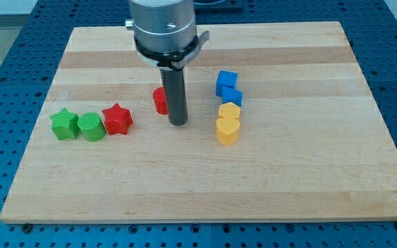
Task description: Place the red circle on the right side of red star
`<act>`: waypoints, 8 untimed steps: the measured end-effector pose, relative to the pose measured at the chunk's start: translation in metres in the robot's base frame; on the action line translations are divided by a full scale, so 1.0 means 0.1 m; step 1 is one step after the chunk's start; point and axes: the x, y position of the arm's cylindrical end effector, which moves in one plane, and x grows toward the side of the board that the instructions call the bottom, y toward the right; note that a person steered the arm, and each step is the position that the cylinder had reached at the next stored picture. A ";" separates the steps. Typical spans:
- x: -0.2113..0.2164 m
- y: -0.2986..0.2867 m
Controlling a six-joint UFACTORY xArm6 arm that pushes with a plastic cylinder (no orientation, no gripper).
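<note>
My tip (178,122) touches the red circle (159,100), right of the red star (117,118).

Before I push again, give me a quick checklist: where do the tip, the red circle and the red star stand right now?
1. My tip in view: ok.
2. Tip beside the red circle, on its right: ok; contact: cannot tell.
3. Red circle right of the red star: ok, but apart, not yet close.
4. Path between circle and star clear: ok.
5. Green cylinder touching the star's left: ok, may shift if the star is bumped.
</note>
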 end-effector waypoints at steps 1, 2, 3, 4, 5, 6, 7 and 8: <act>-0.46 0.22; -1.00 0.21; -1.27 -0.02; -1.11 -0.33; -0.78 -0.54; -0.43 -0.62; -0.21 -0.62; -0.39 -0.62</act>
